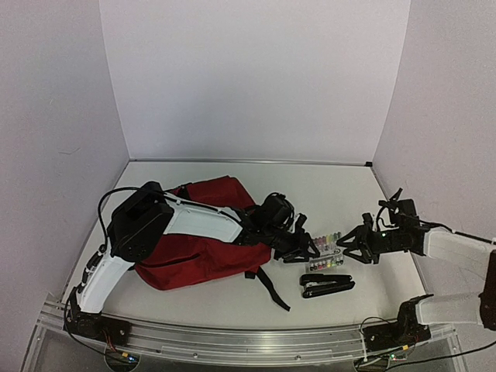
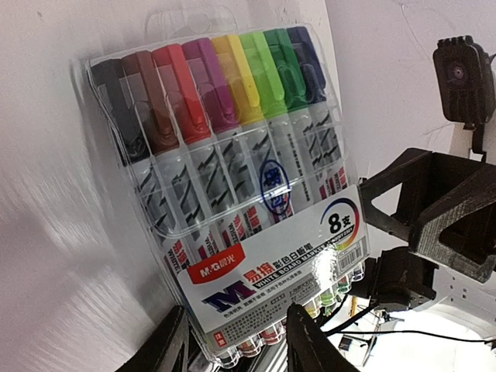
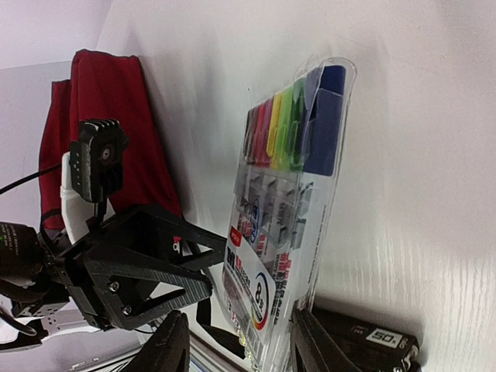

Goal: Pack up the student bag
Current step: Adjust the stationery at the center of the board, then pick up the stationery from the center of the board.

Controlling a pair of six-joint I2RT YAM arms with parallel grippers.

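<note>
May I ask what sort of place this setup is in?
Probably a robotics lab test cell: plain white panels enclose the table, two arms sit on an aluminium rail, and a student bag is staged.

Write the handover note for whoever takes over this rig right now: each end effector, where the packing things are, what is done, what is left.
Left end effector: jaws parted at the marker pack's left side; grip unclear.
Right end effector: jaws parted at its right side; grip unclear.
Student bag: on the table, under the left arm. Black stapler: on the table, near side of the pack.
Done: nothing visibly packed. Left: pack and stapler into the bag.
</note>
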